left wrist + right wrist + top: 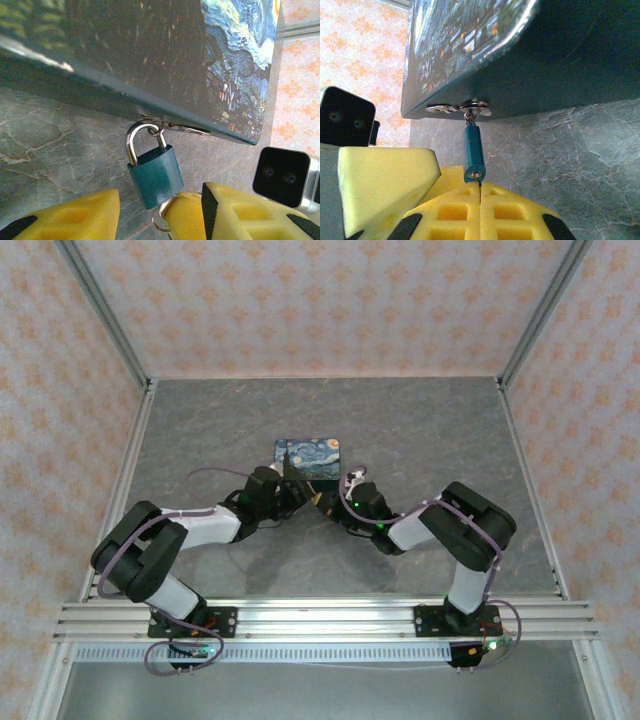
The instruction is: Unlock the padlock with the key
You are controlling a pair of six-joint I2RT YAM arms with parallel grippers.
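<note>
Alignment is what the step in hand calls for. A small teal-bodied metal padlock (154, 177) with a thin silvery shackle is hung from the front clasp (457, 106) of a dark blue starry-night painted tin box (308, 452), which is set in the middle of the grey marbled worktop (430, 430), just beyond both claws. The right claw (480, 194) is pinched tight on a tiny silvery metal key (479, 183), whose tip is met at the padlock's underside; whether it is seated in the keyway cannot be told. The left claw (160, 194) is partly open, its yellow pads flanking the lock body without touching it. It is judged that the body should first be clamped by the left claw, so that the padlock is not swung aside. The key should then be pushed straight in and turned gently, since a tilted push could jam or slip.
</note>
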